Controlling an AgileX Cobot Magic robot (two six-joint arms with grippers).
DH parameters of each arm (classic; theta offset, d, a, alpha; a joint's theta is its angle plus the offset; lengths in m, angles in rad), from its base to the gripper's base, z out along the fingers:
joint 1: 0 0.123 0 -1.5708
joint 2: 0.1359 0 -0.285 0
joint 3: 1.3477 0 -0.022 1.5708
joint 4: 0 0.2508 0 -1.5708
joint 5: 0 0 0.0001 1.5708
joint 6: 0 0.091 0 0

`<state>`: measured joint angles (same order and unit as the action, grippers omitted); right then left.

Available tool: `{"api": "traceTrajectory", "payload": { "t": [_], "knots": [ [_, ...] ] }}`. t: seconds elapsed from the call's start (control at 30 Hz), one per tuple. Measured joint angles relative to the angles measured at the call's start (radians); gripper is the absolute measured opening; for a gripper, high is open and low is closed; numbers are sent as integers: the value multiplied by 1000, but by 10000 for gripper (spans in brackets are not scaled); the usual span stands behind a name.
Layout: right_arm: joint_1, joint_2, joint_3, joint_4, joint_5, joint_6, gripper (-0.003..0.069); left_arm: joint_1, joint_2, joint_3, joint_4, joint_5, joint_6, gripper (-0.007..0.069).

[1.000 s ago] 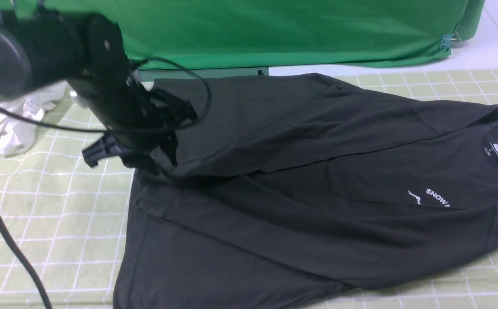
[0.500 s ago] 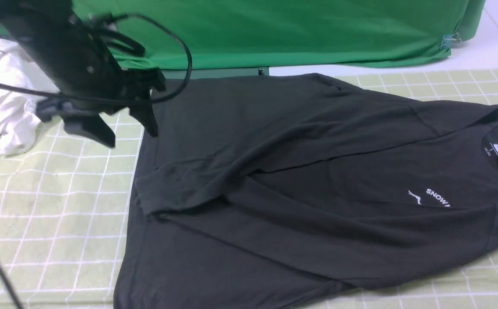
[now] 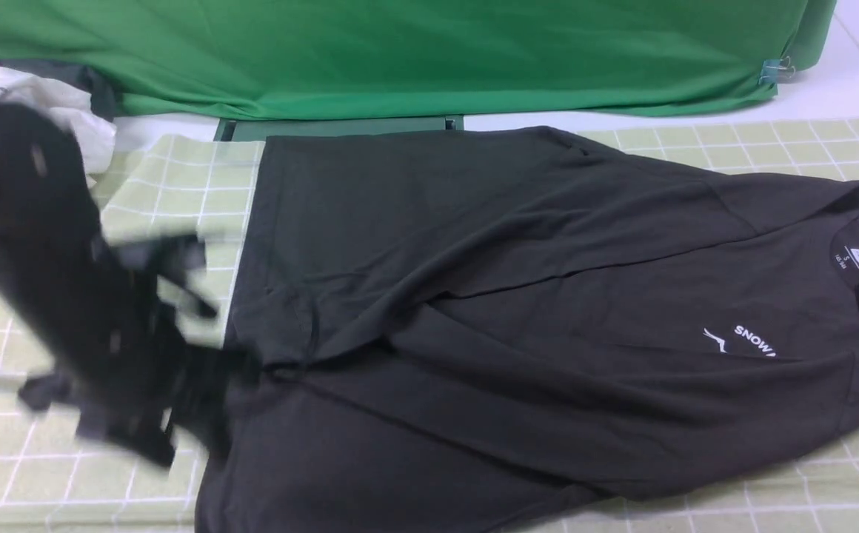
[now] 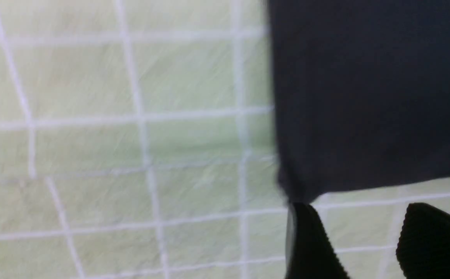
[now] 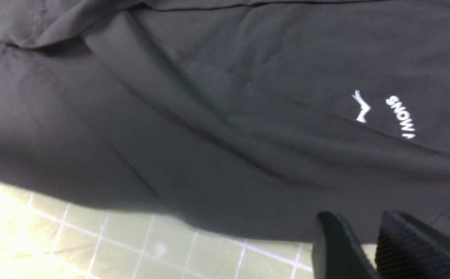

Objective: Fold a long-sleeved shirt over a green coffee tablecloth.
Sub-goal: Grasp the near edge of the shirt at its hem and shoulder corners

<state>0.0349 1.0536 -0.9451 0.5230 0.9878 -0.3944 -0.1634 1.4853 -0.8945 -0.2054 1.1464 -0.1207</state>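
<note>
Left gripper (image 4: 359, 224), jaws spread and empty, sits just off the hem corner of the long-sleeved shirt (image 3: 518, 296). Shirt lies on the green coffee tablecloth (image 3: 770, 141), long axis hem-to-collar running toward the right gripper (image 5: 360, 223) at the collar, grip unclear. Left arm nearer hem.

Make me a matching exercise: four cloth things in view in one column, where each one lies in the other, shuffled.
1 long-sleeved shirt
2 green coffee tablecloth
3 white garment
4 bright-green cloth

A bunched at the far left
B draped along the back
C spread across the middle
D lying under the shirt

Pairs: 1-C, 2-D, 3-A, 4-B
</note>
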Motion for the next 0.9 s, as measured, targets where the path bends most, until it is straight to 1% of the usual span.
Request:
{"api": "traceTrajectory", "payload": {
  "t": [0.1, 0.27, 0.4, 0.57, 0.67, 0.73, 0.83, 0.9],
  "knots": [
    [45, 0, 0, 0, -1, 0, 170, 0, 1, 95, 3, -72, -7, 300],
    [90, 0, 0, -3, -13, -1, 170, 0, 1, 192, -43, -205, -6, 297],
    [96, 0, 0, -10, -23, -1, 169, 0, 1, 219, -57, -252, -7, 297],
    [96, 0, 0, -17, -33, -1, 167, -7, 1, 240, -123, -308, 12, 297],
    [96, 0, 0, -18, -40, 0, 167, -20, 11, 247, -141, -314, 24, 295],
    [105, 0, 0, -19, -52, 0, 155, -47, 40, 255, -143, -316, 28, 279],
    [115, 0, 0, -20, -55, 0, 143, -63, 51, 251, -131, -318, 28, 252],
    [126, 0, 0, -21, -56, 0, 139, -68, 53, 249, -125, -318, 37, 208]
  ]
}}
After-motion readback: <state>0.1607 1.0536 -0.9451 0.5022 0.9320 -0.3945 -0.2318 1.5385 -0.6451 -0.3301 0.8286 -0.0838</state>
